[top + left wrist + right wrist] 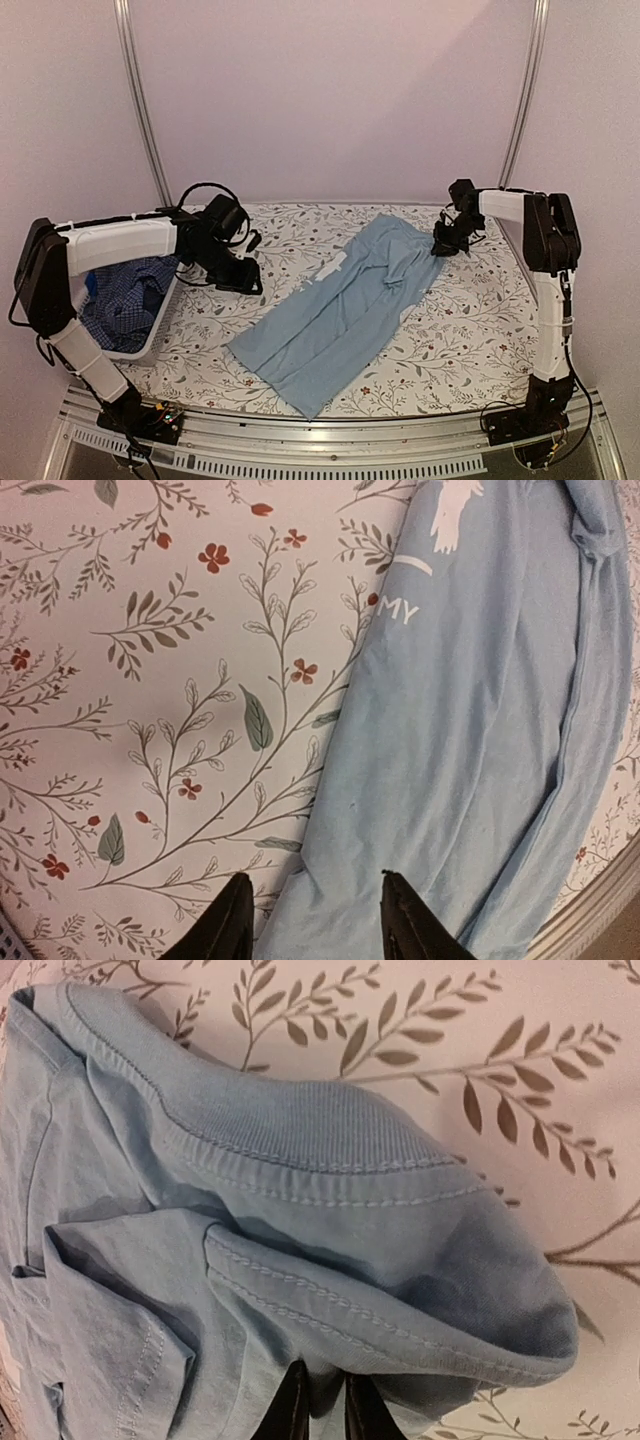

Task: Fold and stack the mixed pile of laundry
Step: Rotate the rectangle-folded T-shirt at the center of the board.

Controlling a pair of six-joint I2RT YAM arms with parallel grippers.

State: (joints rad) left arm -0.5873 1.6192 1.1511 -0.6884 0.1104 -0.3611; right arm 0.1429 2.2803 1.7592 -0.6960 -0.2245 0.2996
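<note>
Right fingers (290,1410) are nearly pressed together with blue cloth in the slit between them. That reads as a pinch on a fold of the light-blue shirt (335,315), just below the ribbed collar (330,1130). Left fingers (225,930) are spread with nothing between them, hovering over the shirt's side edge where it meets the floral desk (150,680); no contact that I can see. The shirt lies mostly flat on the desk, diagonal between the two arms, with the collar end far right, the hem toward the near edge and some cloth bunched up by the collar. The rest of the pile, including the dark checked shirt (125,300), sits in the white basket (160,325) at the left edge, beside the left arm. Handling, my read: thin jersey knit, light and fully limp — it holds no shape, drapes from whatever point is pinched, and a single-layer pinch will drag wrinkles through the rest. Not slippery, not fragile. The desk cover probably adds friction, so lift before translating. Best holds are the stitched parts — collar rib, shoulder seams, hem corners: thicker, less stretch, less likely to slip out. For a fold I'd take two matching corners, one per arm, not mid-panel cloth.
</note>
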